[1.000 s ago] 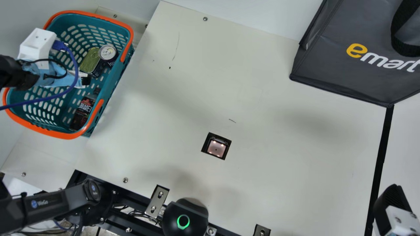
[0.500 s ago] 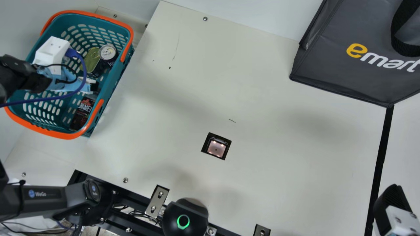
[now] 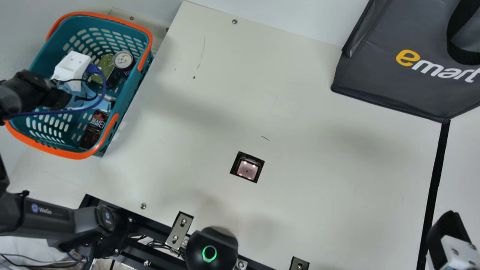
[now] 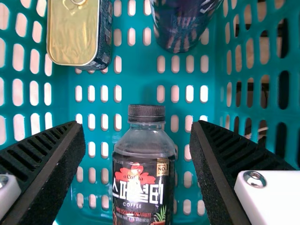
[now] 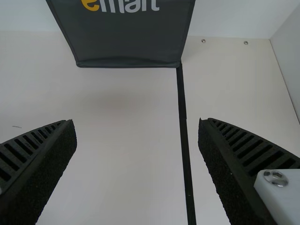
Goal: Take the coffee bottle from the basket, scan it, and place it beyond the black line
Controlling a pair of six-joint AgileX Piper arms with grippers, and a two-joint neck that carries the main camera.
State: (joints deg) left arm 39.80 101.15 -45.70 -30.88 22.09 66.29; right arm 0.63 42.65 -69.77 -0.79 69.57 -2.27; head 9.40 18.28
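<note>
My left gripper (image 4: 138, 126) and right gripper (image 5: 136, 123) are wide apart; the coffee bottle (image 4: 144, 185) looks firm, slightly slippery, best grasped mid-body.

Left gripper (image 3: 107, 102), fingers parted: free gaps flank the coffee bottle (image 4: 143, 187) between them; beyond the tips, a tin (image 4: 72, 33) and a can (image 4: 180, 23) obstruct, basket (image 3: 60, 152) wall nearby.

your left pincer (image 3: 102, 104) farther in over the basket (image 3: 62, 152) than a second ago, nearer the coffee bottle (image 4: 143, 192), its white housing (image 3: 72, 66) and blue cable (image 3: 102, 84) carried inward with it, your left forearm (image 3: 41, 213) swung round
</note>
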